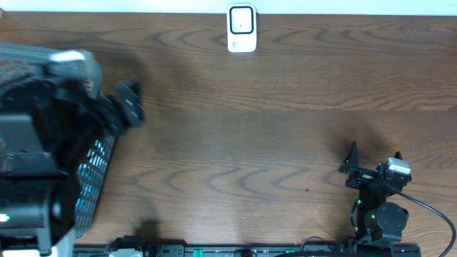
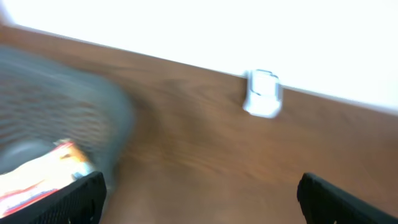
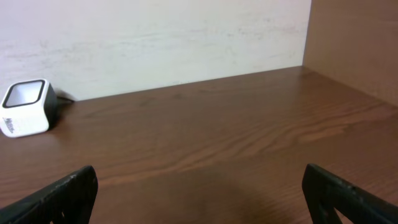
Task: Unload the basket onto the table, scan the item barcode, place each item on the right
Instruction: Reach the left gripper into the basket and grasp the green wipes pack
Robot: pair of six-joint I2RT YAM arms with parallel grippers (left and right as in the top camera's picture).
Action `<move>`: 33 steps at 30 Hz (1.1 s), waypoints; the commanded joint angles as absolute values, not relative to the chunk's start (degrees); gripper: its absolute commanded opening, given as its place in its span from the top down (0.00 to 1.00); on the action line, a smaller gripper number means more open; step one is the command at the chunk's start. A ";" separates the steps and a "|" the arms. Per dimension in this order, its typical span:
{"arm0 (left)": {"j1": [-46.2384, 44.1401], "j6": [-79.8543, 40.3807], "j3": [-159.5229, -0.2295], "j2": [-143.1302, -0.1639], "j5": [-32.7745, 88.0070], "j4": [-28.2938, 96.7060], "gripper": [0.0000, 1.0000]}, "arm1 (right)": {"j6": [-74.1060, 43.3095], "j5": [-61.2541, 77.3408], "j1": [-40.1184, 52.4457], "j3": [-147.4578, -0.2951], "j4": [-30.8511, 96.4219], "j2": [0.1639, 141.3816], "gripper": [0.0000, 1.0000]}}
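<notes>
The white barcode scanner stands at the table's far edge, also seen as the scanner in the left wrist view and the scanner in the right wrist view. An orange and white packet, the item, lies blurred inside a grey mesh basket at the left. My left gripper is open and empty beside the basket's rim; from overhead the left gripper is motion-blurred. My right gripper hovers open and empty at the near right, the same right gripper facing bare wood.
The basket fills the table's left end, mostly covered by the left arm. A brown panel rises at the right of the right wrist view. A wall runs behind the scanner.
</notes>
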State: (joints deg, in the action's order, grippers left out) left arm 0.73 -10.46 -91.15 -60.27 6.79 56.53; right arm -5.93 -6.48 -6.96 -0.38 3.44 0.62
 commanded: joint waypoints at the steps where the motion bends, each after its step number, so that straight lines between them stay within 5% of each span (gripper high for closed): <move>1: 6.07 -19.75 -99.31 -65.36 -5.76 60.45 0.02 | -6.79 -7.16 -7.42 -0.32 3.64 0.38 0.01; 13: 35.09 -39.75 -100.38 -79.99 -1.69 75.70 0.01 | -6.79 -7.16 -7.42 -0.32 3.64 0.38 0.01; 15: 39.40 -39.72 -96.38 -84.55 5.65 75.96 0.15 | -6.79 -7.16 -7.42 -0.32 3.64 0.38 0.01; 33: 38.48 -40.36 -68.34 -91.00 12.05 56.93 0.19 | -6.81 -7.16 -7.42 -0.32 3.64 0.38 0.01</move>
